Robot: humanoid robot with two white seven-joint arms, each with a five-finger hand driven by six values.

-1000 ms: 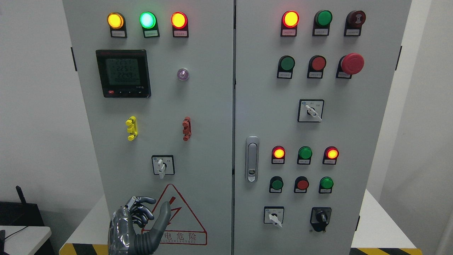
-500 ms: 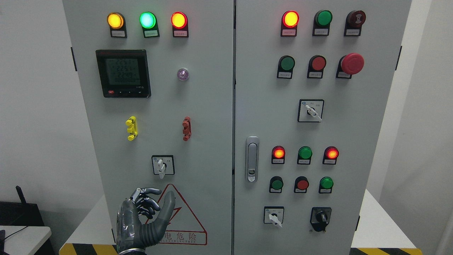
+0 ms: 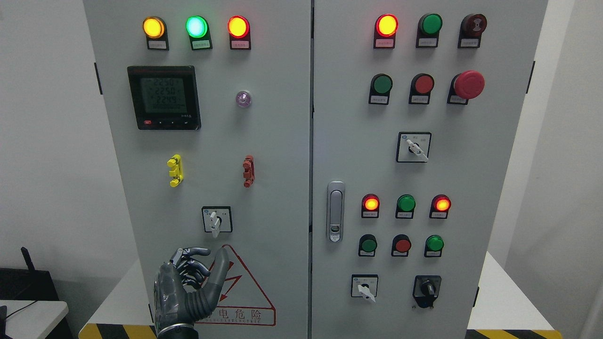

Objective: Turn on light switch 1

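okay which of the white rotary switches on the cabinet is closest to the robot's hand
The rotary switch on the left door, directly above the left hand and the warning triangle; the others sit on the right door.

Bright, even, diffuse light fills the head view, falling from above and in front. The grey cabinet (image 3: 282, 155) is evenly lit with no hard shadows; only thin soft ones sit under the button collars. At 11 o'clock the amber lamp (image 3: 153, 27), green lamp (image 3: 196, 26) and red lamp (image 3: 238, 27) bloom slightly, their centres washed out, and the lit red lamp (image 3: 387, 25) at 1 o'clock casts a faint glow on the panel. The meter screen (image 3: 164, 95) is dim and its digits hard to read. Focus is sharp across the frame; small labels are too fine to read. The metallic left hand (image 3: 188, 289) at 7 o'clock shows dull highlights. The cabinet edges lean inward toward the bottom.
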